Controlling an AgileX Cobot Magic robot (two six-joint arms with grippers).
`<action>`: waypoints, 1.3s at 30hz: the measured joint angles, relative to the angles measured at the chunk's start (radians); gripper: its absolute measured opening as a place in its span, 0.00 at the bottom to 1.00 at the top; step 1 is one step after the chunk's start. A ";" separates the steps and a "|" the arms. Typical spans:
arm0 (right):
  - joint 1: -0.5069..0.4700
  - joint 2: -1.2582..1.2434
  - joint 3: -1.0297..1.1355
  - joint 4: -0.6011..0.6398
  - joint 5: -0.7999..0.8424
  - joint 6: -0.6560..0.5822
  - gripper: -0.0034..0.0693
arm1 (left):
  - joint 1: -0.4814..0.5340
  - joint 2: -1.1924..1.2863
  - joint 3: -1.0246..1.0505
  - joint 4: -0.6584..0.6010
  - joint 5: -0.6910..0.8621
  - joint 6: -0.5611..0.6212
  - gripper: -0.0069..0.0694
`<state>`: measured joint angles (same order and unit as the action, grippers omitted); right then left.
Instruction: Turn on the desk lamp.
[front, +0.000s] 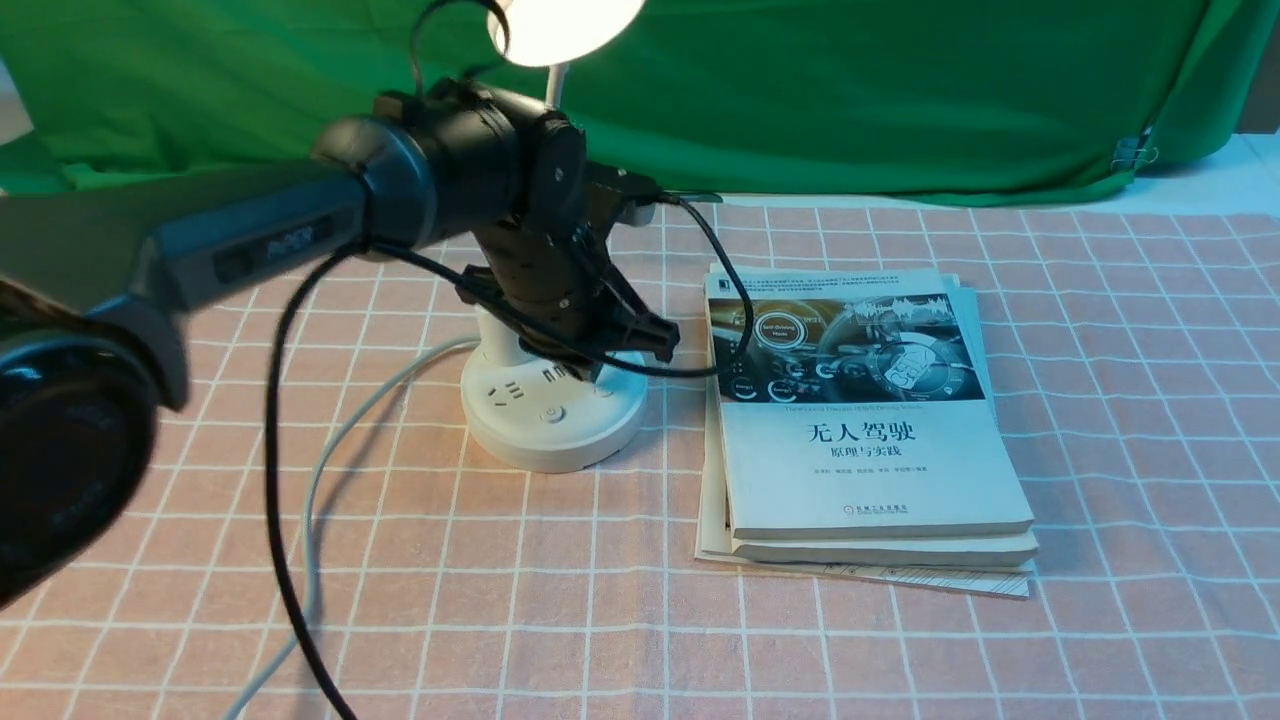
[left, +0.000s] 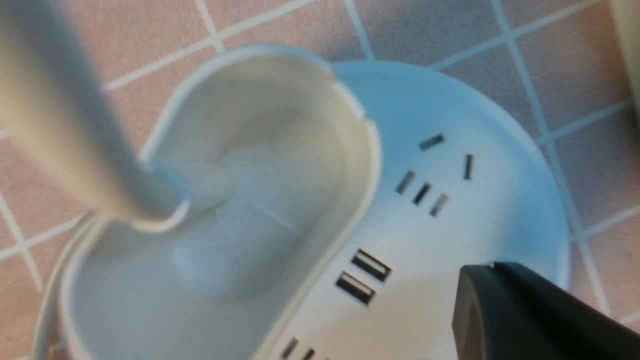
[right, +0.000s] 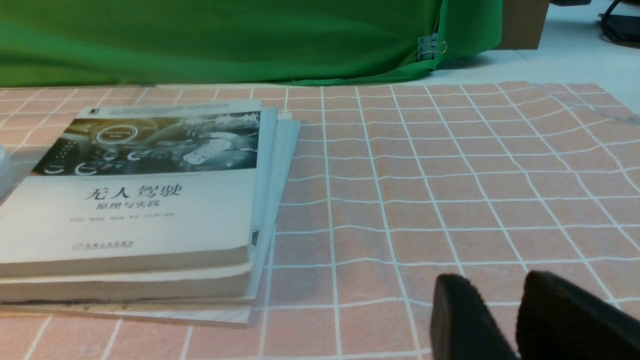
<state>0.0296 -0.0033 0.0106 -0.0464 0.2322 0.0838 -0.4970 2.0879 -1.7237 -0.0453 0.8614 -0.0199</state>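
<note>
Lamp's lit! White plastic desk lamp (front: 555, 415) w/ round disc head (front: 565, 25) glowing bright at the top edge of front view. Its round base sits on the pink checked tablecloth (front: 1100, 450), left of centre, just beside a stack of white paperback books (front: 860, 420) on its right. Thin white gooseneck (front: 556, 85) rises behind the arm. Grey cord (front: 330, 470) trails off the base toward the near-left.

Left arm reaches in from the left, black left gripper (front: 625, 350) pointing down over the base's right-rear part. Contact w/ the base? Can't tell. Round button (front: 553, 412) at the base's front is uncovered. Left wrist cam, blurry: oval cup (left: 240, 200) w/ gooseneck foot inside, two USB ports (left: 362, 275) and socket slots on the base top, two dark fingers (left: 540, 310) above the rim. They're shut together.

Right gripper (right: 500, 282) is raised over bare cloth, well right of the books. Its two dark fingers (right: 465, 315) stand slightly apart, sliver of cloth between, nothing gripped. Green fabric backdrop (front: 900, 90) hangs across the back.
</note>
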 joint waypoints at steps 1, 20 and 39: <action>0.000 0.000 0.000 0.000 0.000 0.000 0.38 | 0.000 -0.010 0.000 -0.006 0.006 0.003 0.12; 0.000 0.000 0.000 0.000 0.000 0.000 0.38 | 0.003 -0.456 0.501 -0.134 -0.132 0.042 0.12; 0.000 0.000 0.000 0.000 0.000 0.000 0.38 | 0.003 -1.269 0.923 -0.161 -0.285 0.020 0.12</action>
<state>0.0296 -0.0033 0.0106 -0.0464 0.2322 0.0838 -0.4942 0.8186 -0.8005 -0.2068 0.5768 0.0000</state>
